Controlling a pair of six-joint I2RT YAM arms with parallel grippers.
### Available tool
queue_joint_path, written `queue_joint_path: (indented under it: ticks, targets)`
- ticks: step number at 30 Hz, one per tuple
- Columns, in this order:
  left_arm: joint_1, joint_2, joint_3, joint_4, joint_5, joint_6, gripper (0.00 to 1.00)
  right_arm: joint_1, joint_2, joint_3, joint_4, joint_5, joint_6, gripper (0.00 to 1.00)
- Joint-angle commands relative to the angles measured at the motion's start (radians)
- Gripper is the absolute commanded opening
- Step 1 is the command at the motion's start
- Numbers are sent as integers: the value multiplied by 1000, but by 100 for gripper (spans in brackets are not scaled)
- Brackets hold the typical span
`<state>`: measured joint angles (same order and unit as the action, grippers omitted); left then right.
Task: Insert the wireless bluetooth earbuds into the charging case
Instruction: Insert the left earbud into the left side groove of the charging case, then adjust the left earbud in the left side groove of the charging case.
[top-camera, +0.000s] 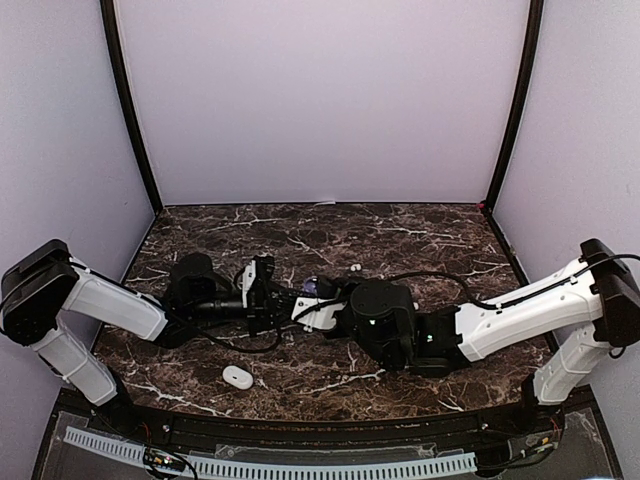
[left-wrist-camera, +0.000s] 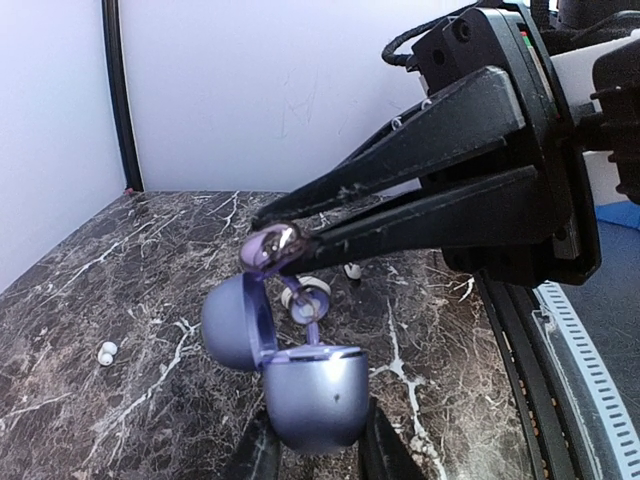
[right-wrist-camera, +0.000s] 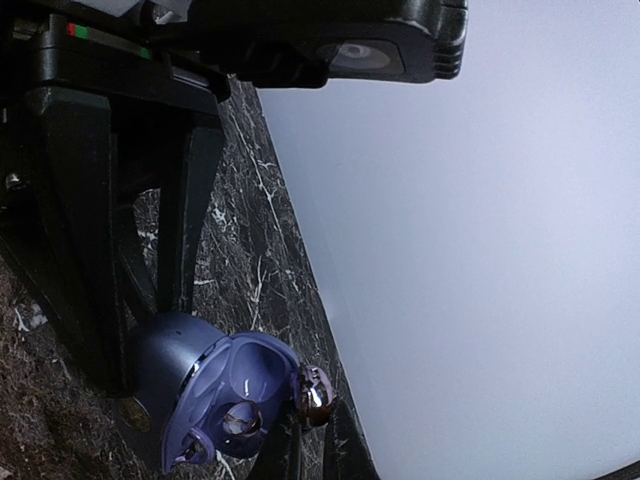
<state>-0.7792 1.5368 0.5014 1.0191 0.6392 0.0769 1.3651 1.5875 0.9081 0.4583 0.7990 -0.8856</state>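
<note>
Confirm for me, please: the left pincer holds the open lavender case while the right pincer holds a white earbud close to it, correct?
Not quite: the earbud in the right pincer is lavender, not white, as the left wrist view shows. The left pincer does hold the open lavender case close by.

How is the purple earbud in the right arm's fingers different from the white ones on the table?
The purple earbud is pinched between the fingers of the right gripper, by the open charging case; the white earbuds lie on the table. The purple earbud is glossy lavender, the white earbuds pale. Both are tiny.
</note>
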Motion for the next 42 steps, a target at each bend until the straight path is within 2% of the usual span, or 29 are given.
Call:
queue_joint_path:
  ticks: [1,18,24,27,33,36,42]
  targets:
    - [-2,-29,-10,48,19,-24,2,13,5,-5,60,30,-12,0]
    - [-2,-28,-9,62,7,-62,2,25,57,4,61,31,-16,0]
    - [-2,-25,-10,71,9,-72,2,34,50,16,26,-7,1,5]
    - [-2,-24,-11,73,13,-69,2,37,30,27,-20,-45,45,11]
    - [-2,-17,-18,91,24,-66,2,35,-41,39,-128,-148,129,33]
    - [-2,-12,-23,112,28,-69,2,32,-86,30,-163,-190,160,39]
    - [-2,4,-30,161,40,-82,3,10,-140,29,-258,-265,229,41]
